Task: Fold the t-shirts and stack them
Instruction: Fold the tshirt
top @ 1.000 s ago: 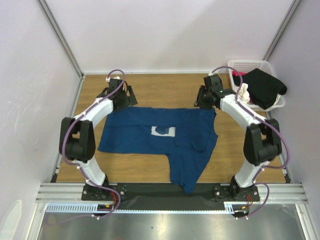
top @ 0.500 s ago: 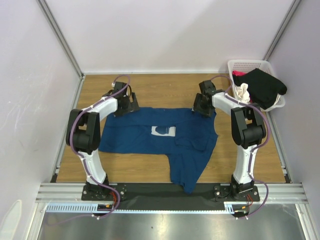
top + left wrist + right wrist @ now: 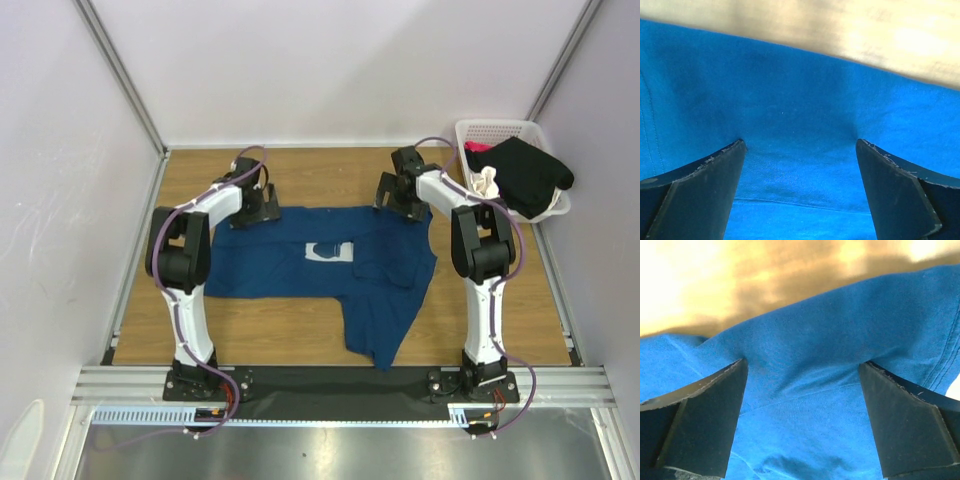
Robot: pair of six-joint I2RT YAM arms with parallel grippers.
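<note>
A dark blue t-shirt (image 3: 290, 270) with a white square print (image 3: 330, 251) lies spread on the wooden table (image 3: 320, 180), one part trailing toward the near edge. My left gripper (image 3: 258, 210) stands open at the shirt's far left edge. In the left wrist view its fingertips rest wide apart on flat blue cloth (image 3: 800, 90), left gripper (image 3: 800, 142). My right gripper (image 3: 400, 202) is open at the far right edge. Blue cloth (image 3: 830, 355) lies loose between the spread tips of the right gripper (image 3: 802, 362). More t-shirts, black (image 3: 527, 175), pink (image 3: 478, 148) and cream (image 3: 486, 184), sit in the basket.
A white lattice basket (image 3: 500, 130) stands at the back right corner, close to the right arm. Metal frame rails border the table on all sides, and pale walls close in on the left, back and right.
The right gripper has opened wider and come down onto the cloth. Both arms have moved down, and the blue shirt has shifted a little toward the back.
</note>
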